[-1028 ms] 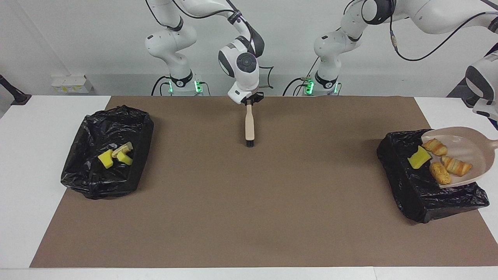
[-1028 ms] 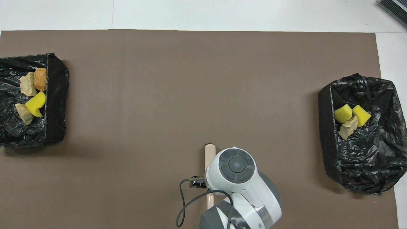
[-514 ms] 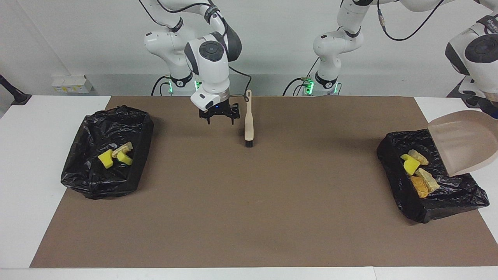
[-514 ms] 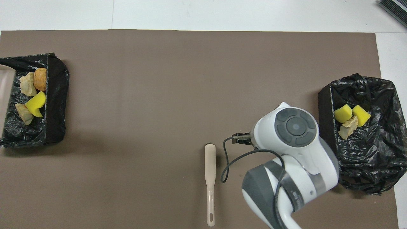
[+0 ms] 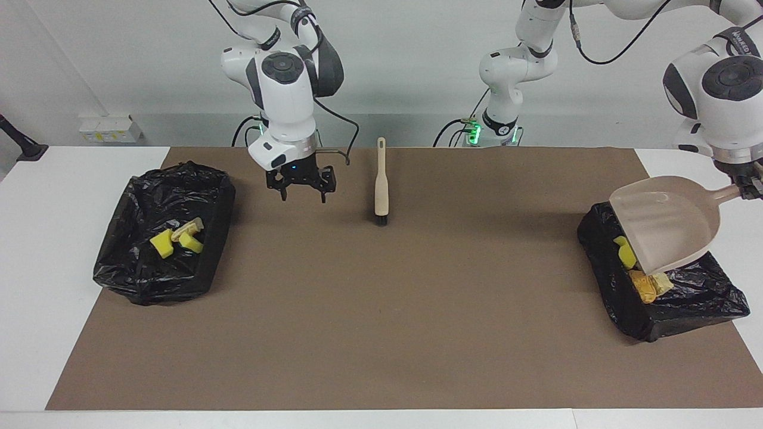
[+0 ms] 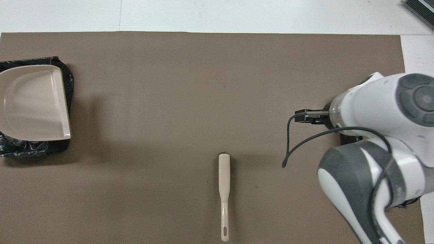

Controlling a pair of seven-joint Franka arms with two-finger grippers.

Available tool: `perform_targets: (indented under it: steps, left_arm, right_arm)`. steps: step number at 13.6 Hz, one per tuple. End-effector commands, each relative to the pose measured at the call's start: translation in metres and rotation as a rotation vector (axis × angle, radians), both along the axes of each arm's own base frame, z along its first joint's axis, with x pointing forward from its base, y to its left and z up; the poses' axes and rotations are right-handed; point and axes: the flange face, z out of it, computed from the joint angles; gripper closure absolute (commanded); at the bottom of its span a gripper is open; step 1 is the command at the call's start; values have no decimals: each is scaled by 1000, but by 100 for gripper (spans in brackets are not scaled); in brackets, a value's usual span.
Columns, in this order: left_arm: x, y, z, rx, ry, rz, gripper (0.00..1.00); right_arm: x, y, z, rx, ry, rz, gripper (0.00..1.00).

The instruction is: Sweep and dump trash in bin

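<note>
Trash, location: we find the trash (image 5: 639, 280) lying in the black-lined bin (image 5: 691, 307) at the left arm's end of the counter (image 5: 381, 333), partly hidden by the dustpan; more yellow and tan pieces (image 5: 177, 238) lie in the second bin (image 5: 161, 274) at the right arm's end. We see none on the brown mat (image 5: 381, 310).
Trash, handling: we judge the sponge chunks light, soft and springy, the bread bits light and crumbly. Neither suits pinching; they are best pushed by bristles onto the pan.
Dustpan: the dustpan (image 5: 667, 223) hangs tilted over the bin, mouth down, its inside bare.
Left gripper: the left gripper (image 5: 752, 186) is clamped on the dustpan's handle at the frame's edge.
Right gripper: the right gripper (image 5: 302, 187) hangs over the mat between the second bin and the brush, fingers spread wide, holding nothing.
Brush: the brush (image 5: 381, 179) lies flat on the mat, bristles pointing away from the robots; the slim handle is the place to take hold.
Progress: we judge the dumping all but done.
</note>
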Motion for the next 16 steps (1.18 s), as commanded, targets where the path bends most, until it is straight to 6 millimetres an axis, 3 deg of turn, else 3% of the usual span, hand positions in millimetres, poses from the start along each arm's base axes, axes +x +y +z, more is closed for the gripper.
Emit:
perform_targets:
  steps: [1,3,9,11,12,14,15,16]
  left_arm:
    - [-12,-44,1,-82,-44,156,100]
    - [-15,-76,-3,-151,-92,322,100]
    - [-16,-217,-32,-299,-220,899,100]
    - [-16,-260,-46,-311,-247,1019,100]
    - [-17,-291,-58,-309,-262,1047,100]
    - [-11,-330,-82,-350,-281,1123,100]
    - [-9,-342,-86,-385,-276,1144,100]
    - [-10,-356,-94,-399,-274,1155,100]
  right_arm:
    - [0,-26,46,-26,16,30,0]
    - [-2,-53,67,-9,31,5,0]
    - [-22,-104,101,-8,20,-5,0]
    - [-24,-114,104,2,14,-25,0]
    - [-24,-113,104,20,14,-24,0]
    - [-24,-109,105,38,13,-16,0]
    - [-25,-118,104,39,20,-4,0]
    - [-28,-141,102,35,46,21,0]
